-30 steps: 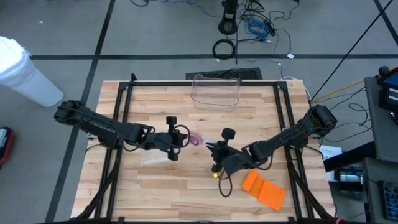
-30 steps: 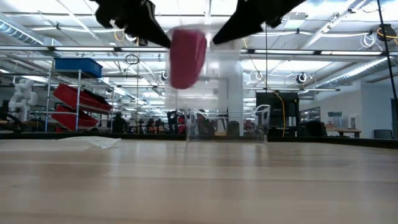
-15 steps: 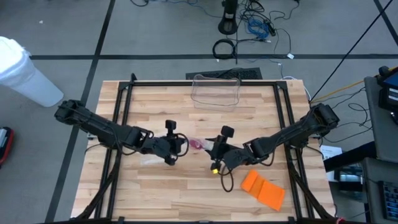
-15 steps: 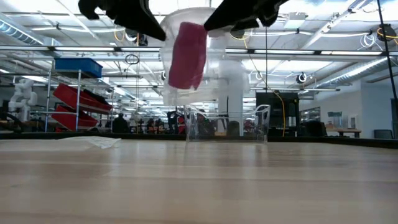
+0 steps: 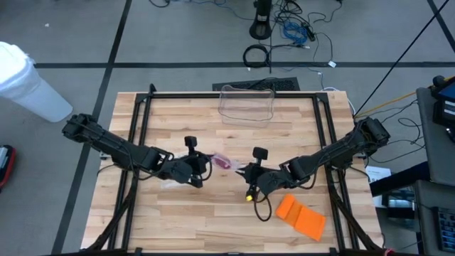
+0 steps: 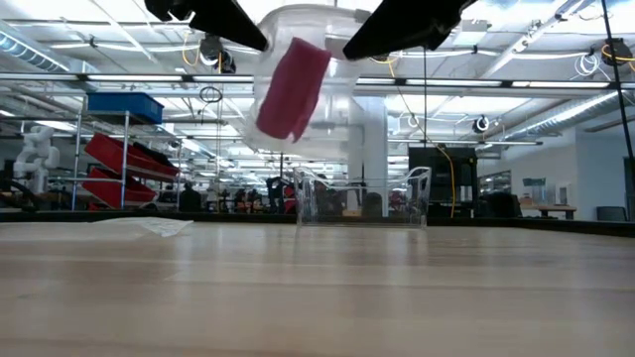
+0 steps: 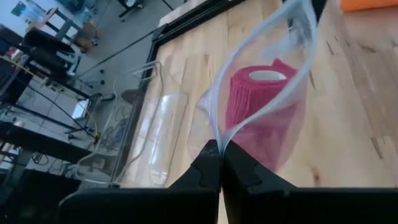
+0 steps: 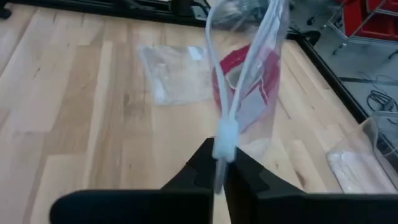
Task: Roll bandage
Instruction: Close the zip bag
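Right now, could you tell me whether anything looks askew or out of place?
The pink bandage roll hangs tilted inside the clear zip bag, held above the table between the left hand and right hand, both pinching its rim. Nothing looks spilled or damaged.

Bandage roll (image 7: 258, 93): pink-red, with a ribbed texture and a white core. Zip bag (image 7: 273, 134) around it: clear. Both claws, left (image 5: 201, 165) and right (image 5: 245, 171): black. Surface (image 5: 213, 213): light wood planks with darker grain streaks. Folded sheet (image 5: 301, 216): orange. Far container (image 5: 247, 103): clear.
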Action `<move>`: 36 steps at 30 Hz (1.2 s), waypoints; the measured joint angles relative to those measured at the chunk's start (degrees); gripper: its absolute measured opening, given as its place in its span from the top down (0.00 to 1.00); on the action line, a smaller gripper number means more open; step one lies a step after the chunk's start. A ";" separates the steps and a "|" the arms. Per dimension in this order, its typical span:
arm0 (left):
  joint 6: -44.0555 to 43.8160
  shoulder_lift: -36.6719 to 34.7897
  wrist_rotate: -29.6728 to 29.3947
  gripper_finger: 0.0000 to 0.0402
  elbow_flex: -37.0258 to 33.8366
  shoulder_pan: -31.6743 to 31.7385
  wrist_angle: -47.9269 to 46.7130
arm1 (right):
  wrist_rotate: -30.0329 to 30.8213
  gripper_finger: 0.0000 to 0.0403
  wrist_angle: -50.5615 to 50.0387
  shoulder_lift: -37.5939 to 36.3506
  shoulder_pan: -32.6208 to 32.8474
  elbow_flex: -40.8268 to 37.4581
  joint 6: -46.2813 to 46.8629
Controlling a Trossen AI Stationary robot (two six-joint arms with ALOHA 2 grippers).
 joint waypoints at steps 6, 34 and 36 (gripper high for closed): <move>0.96 0.25 -2.77 1.00 -0.08 1.34 3.61 | -0.66 1.00 -0.01 0.00 -0.37 0.00 0.63; 0.97 3.75 -0.97 0.58 -2.80 8.42 14.28 | 0.88 1.00 -2.49 2.75 -5.05 -0.31 17.66; -0.72 3.74 -1.88 0.48 -3.29 10.19 13.53 | -2.16 1.00 -1.23 3.01 -5.41 -0.31 17.21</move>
